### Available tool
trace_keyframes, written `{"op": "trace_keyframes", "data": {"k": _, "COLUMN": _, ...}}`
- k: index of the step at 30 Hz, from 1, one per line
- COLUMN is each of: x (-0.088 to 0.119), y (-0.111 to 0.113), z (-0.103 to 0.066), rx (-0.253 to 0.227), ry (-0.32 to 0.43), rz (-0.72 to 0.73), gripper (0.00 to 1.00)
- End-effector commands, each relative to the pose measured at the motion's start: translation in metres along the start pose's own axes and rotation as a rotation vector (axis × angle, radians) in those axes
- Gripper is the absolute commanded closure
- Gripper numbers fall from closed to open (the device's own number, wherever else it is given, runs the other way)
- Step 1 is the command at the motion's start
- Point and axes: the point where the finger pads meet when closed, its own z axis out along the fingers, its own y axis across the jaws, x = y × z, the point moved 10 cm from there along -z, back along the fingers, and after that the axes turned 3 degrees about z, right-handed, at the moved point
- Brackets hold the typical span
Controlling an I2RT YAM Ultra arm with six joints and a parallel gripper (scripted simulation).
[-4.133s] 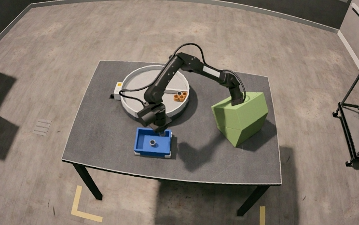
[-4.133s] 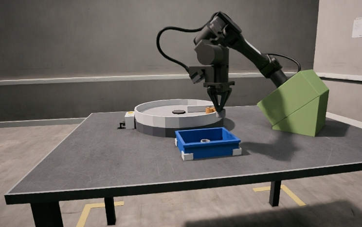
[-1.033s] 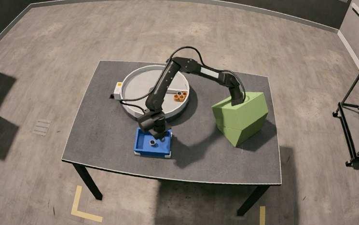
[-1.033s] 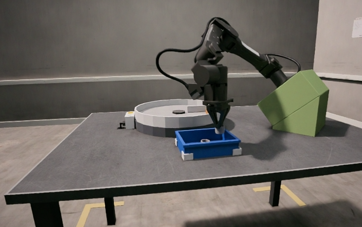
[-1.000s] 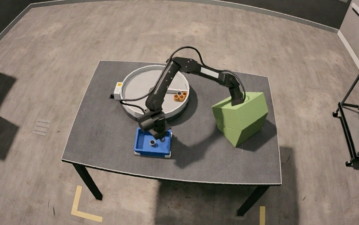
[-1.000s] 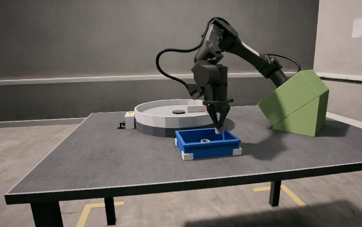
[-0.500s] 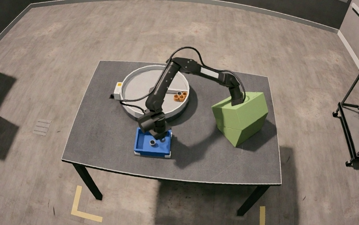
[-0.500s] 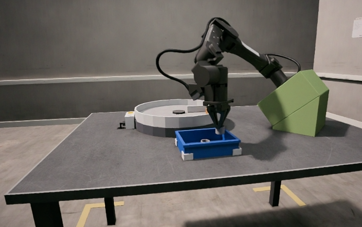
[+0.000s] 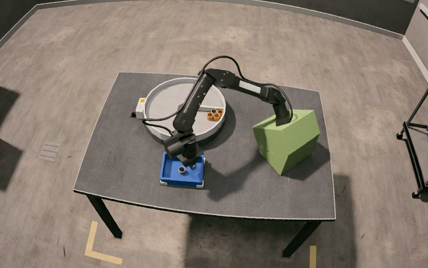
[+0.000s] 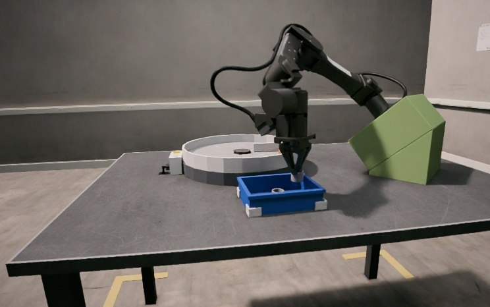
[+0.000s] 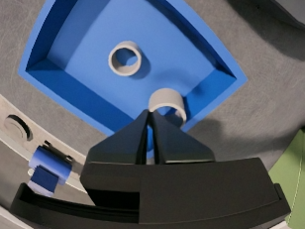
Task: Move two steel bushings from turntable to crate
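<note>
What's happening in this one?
The arm's gripper is closed on the wall of a grey bushing, holding it tilted inside the blue crate. Another grey bushing already stands on the crate's floor. The crate looks level within its white corner guides. One grey and three orange bushings sit on the turntable. Release apparently remains.

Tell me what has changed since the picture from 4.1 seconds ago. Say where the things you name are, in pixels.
The gripper (image 9: 191, 165) (image 10: 296, 172) (image 11: 150, 115) moved down toward the crate (image 9: 182, 182) (image 10: 289, 205) (image 11: 79, 93), lowering the steel bushing (image 9: 194, 167) (image 10: 296, 177) (image 11: 167, 95) it already held. Nothing was newly gripped or let go. The crate, the bushing lying in it (image 9: 182, 172) (image 10: 277, 192) (image 11: 113, 60) and the orange bushings (image 9: 210, 117) (image 10: 279, 151) stayed put.
</note>
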Motion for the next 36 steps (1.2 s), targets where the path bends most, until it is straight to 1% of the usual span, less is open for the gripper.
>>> {"op": "trace_keyframes", "data": {"k": 1, "x": 0.002, "y": 0.006, "z": -0.019, "rx": -0.037, "ry": -0.011, "rz": -0.010, "gripper": 1.00}}
{"op": "trace_keyframes", "data": {"k": 28, "x": 0.002, "y": 0.006, "z": -0.018, "rx": -0.035, "ry": -0.011, "rz": -0.012, "gripper": 1.00}}
{"op": "trace_keyframes", "data": {"k": 31, "x": 0.006, "y": 0.003, "z": -0.013, "rx": -0.026, "ry": -0.011, "rz": -0.026, "gripper": 1.00}}
{"op": "trace_keyframes", "data": {"k": 33, "x": 0.011, "y": 0.002, "z": -0.006, "rx": -0.023, "ry": -0.011, "rz": -0.029, "gripper": 1.00}}
{"op": "trace_keyframes", "data": {"k": 34, "x": 0.014, "y": -0.001, "z": -0.002, "rx": -0.011, "ry": -0.011, "rz": -0.039, "gripper": 1.00}}
{"op": "trace_keyframes", "data": {"k": 36, "x": 0.015, "y": -0.002, "z": 0.002, "rx": -0.006, "ry": -0.011, "rz": -0.044, "gripper": 1.00}}
